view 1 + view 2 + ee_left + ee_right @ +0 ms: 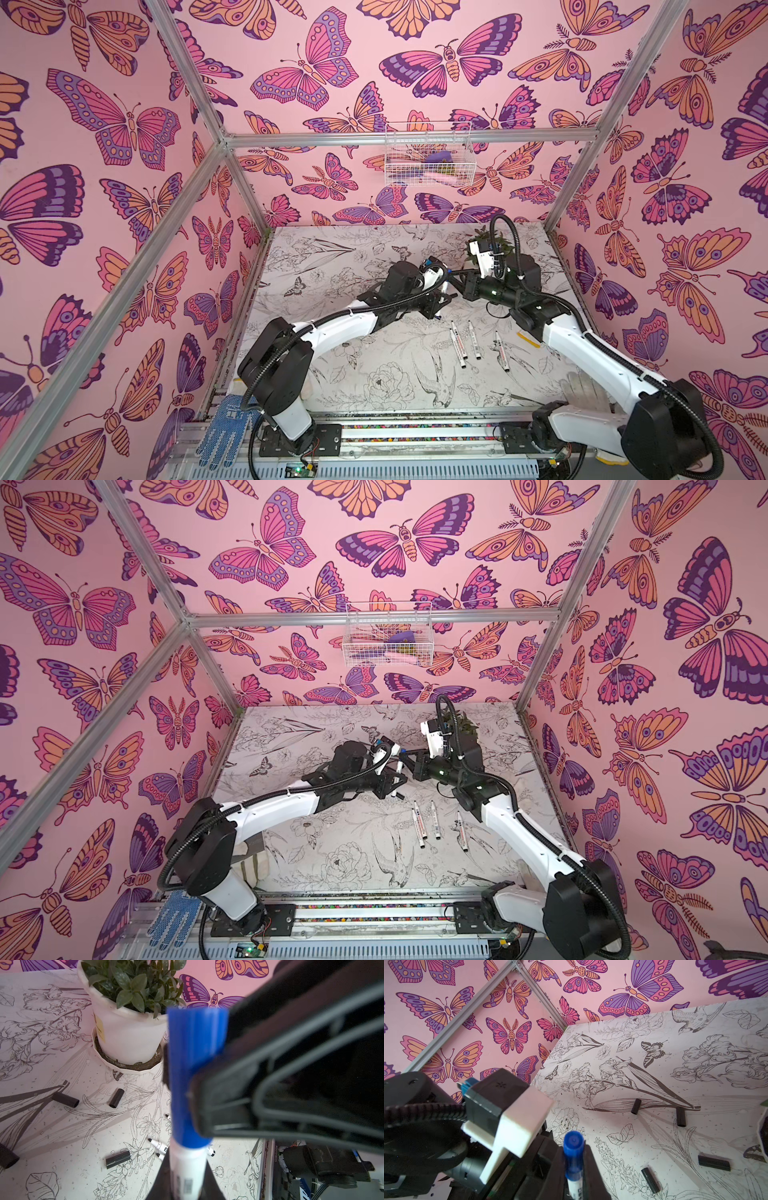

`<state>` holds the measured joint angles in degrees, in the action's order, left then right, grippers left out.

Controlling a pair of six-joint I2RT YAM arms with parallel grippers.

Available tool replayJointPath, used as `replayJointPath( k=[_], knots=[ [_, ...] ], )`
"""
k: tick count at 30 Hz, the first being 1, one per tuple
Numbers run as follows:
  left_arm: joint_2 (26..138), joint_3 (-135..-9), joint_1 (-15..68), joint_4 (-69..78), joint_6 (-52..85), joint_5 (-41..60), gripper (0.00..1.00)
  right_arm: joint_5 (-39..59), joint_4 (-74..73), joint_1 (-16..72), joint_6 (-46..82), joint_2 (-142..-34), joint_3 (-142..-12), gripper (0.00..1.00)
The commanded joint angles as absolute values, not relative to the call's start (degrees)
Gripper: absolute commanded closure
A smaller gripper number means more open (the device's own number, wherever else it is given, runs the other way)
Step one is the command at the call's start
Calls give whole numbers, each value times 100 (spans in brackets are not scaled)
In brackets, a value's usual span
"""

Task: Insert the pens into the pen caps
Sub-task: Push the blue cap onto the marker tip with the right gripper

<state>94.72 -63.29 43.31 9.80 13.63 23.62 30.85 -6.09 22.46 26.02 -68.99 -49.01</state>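
One white pen is held up above the table, my left gripper shut on its barrel. The blue pen cap sits over its end, and my right gripper is shut on that cap. In both top views the two grippers meet at mid-table, left and right. Four uncapped pens lie nearer the front, also seen in a top view. Several black pen caps lie loose on the table, one near the pen tips.
A white potted plant stands at the back right behind the grippers. A wire basket hangs on the back wall. A blue glove and a white glove lie at the front edge.
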Motion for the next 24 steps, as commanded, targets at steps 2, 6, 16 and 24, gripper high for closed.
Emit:
replayJointPath(
  k=[2, 6, 16, 24],
  knots=[
    [9277, -6258, 3999, 1881, 1291, 814, 100, 4377, 612, 2354, 2348, -6482, -4856, 100],
    [9201, -6183, 4055, 1839, 776, 806, 100, 4433, 707, 2244, 2270, -6414, -4868, 100],
    [9184, -6001, 4245, 2010, 386, 670, 100, 4974, 1420, 2242, 1664, -6545, -5319, 100],
    [9225, -5841, 4383, 2417, 159, 725, 100, 4892, 1720, 2242, 1467, -6538, -5555, 100]
  ],
)
